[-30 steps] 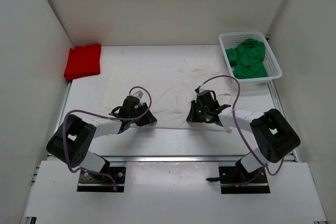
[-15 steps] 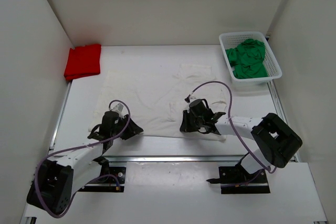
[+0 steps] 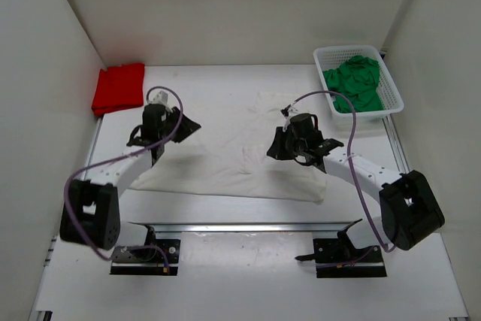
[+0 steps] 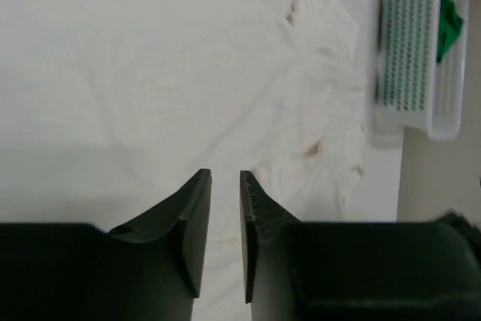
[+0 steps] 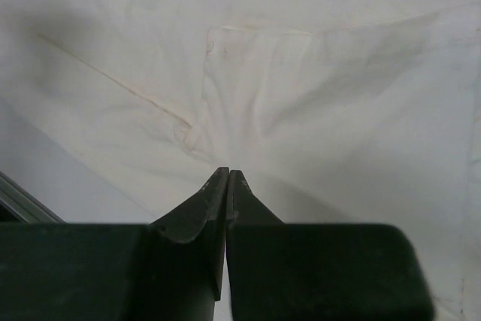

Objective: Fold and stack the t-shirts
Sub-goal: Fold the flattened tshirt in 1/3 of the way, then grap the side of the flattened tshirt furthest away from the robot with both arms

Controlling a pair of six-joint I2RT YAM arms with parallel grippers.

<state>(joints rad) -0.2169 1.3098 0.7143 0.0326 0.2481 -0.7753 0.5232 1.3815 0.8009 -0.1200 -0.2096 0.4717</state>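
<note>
White shirt (image 3: 225, 152) spread out across the middle of the table (image 3: 218, 84), long axis side to side. Left tool (image 4: 225, 174), narrowly parted and empty, at its left end; right tool (image 5: 228, 171), pinched shut, over its right half. One arm nearest each end.

Left pincer (image 4: 225, 177) has swung to the white shirt's (image 4: 150, 73) far-left edge.

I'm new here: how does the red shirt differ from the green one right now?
The red shirt is folded into a flat rectangle; the green shirt is a crumpled heap. The red shirt lies on the table, far left; the green shirt sits in the white basket, far right. Both are plain cloth.
</note>
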